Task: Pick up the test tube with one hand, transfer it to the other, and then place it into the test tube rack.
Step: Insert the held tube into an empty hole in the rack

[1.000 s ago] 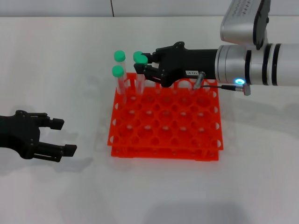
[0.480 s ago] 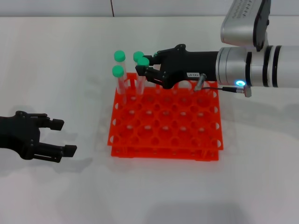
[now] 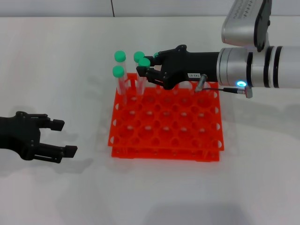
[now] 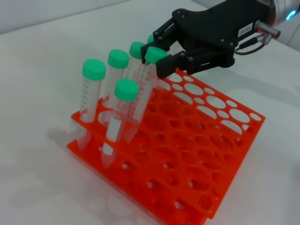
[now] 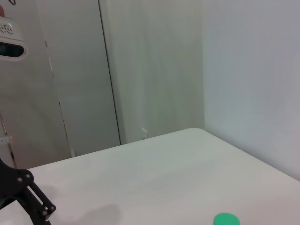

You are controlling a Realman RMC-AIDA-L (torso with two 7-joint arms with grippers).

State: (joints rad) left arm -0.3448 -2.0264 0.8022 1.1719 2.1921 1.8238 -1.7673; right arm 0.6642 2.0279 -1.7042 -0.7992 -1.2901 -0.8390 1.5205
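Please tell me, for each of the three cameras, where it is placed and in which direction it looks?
Head view: from above, looking down at the test tube rack; both arms show, right gripper at a test tube, left gripper off the rack's left.
Left wrist view: low, facing the rack and the right gripper; these it shares with the head view.
Right wrist view: faces wall and table; one green cap.
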